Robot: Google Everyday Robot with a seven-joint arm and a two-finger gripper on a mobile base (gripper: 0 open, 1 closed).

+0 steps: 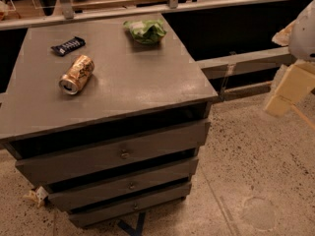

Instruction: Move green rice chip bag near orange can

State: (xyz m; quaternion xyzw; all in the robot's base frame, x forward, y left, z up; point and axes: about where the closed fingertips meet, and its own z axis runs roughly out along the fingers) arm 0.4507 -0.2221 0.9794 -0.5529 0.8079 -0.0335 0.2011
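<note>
The green rice chip bag (145,31) lies crinkled at the far right part of the grey cabinet top (138,77). The orange can (77,74) lies on its side at the left middle of the top, silver end toward me. About a third of the top's width separates bag and can. My gripper (289,90) hangs at the right edge of the view, off the cabinet and above the floor, well right of and nearer than the bag. It holds nothing that I can see.
A dark flat candy bar wrapper (68,45) lies behind the can. The cabinet has three drawers (123,154) below. A rail and shelf (167,4) run behind it. Speckled floor (256,181) lies to the right.
</note>
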